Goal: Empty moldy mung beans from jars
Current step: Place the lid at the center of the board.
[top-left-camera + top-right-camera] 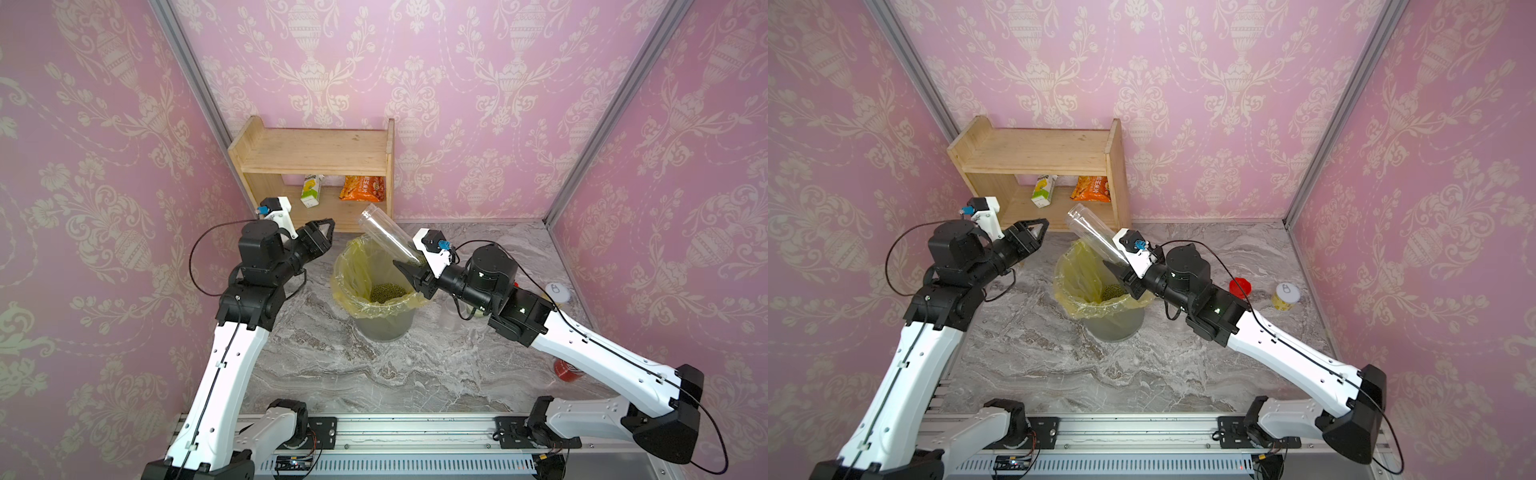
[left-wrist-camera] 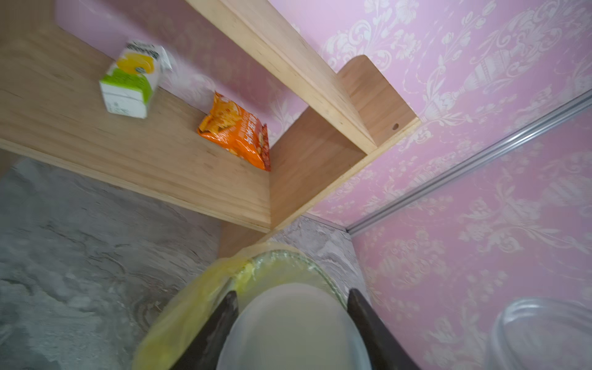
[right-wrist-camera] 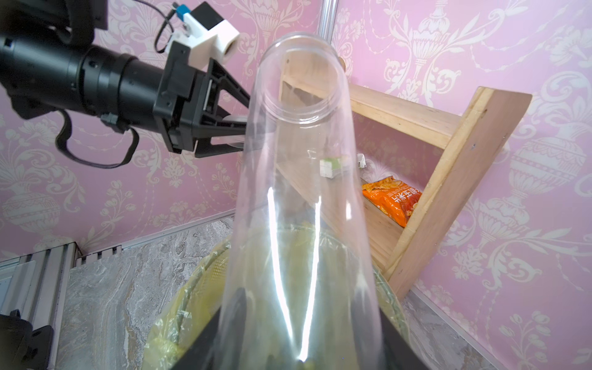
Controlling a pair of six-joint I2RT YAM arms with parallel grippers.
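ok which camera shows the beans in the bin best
The top views: they look down into the bin onto the beans. The left wrist view shows only the bin's rim; in the right wrist view the jar blocks them.

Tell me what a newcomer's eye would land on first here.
The tall clear jar stands out first: the right claw grips it near its base, tilted above the grey bin in mid-scene, its open mouth pointing up toward the wooden shelf. Next come the mung beans, heaped inside the bin's yellow bag. Beside the bin, the left claw pinches a translucent lid.
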